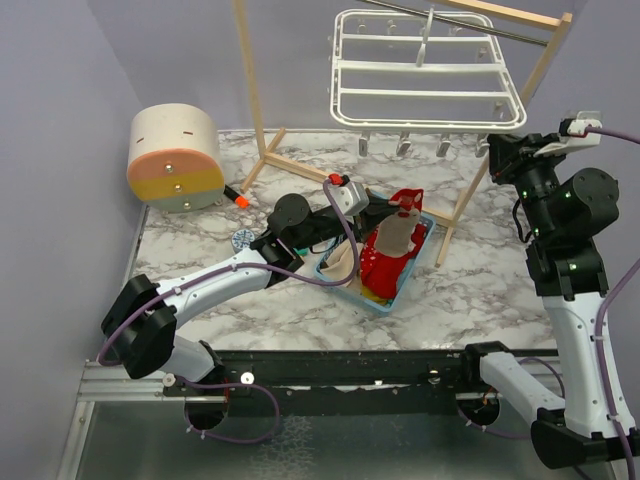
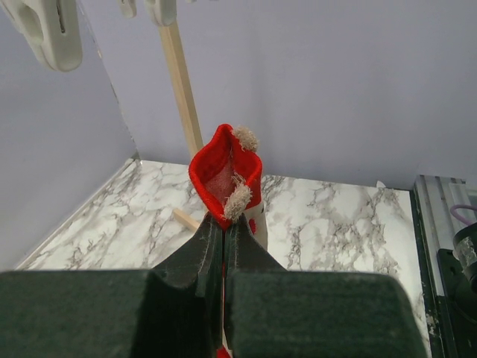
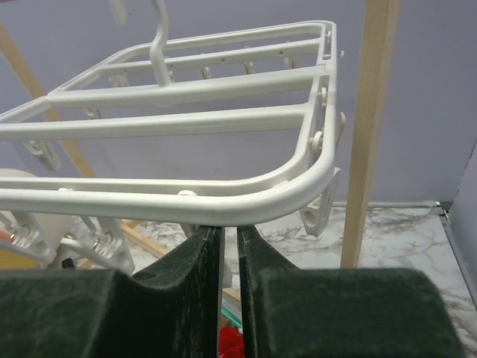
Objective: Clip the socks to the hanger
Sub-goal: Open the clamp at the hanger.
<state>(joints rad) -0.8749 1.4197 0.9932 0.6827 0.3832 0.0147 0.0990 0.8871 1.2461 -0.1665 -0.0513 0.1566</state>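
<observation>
My left gripper point(image 1: 385, 207) point(image 2: 224, 221) is shut on the cuff of a red sock point(image 1: 407, 199) point(image 2: 216, 168) with beige tufts, held up above the basket. More socks point(image 1: 385, 265), red and beige, lie in the light-blue basket point(image 1: 352, 285). The white hanger point(image 1: 430, 95) point(image 3: 149, 201) hangs from the wooden stand, small clips point(image 1: 403, 146) dangling under its front bar. My right gripper point(image 1: 497, 150) point(image 3: 229, 230) is up at the hanger's front right corner, just under the rim. Its jaws stand nearly together with the hanger's white rim at their tips.
The light wooden stand point(image 1: 255, 100) straddles the back of the marble table, and one of its posts point(image 3: 369, 134) stands just beyond my right gripper. A cream and orange cylinder point(image 1: 175, 158) lies at the back left, a small orange piece point(image 1: 240, 200) beside it.
</observation>
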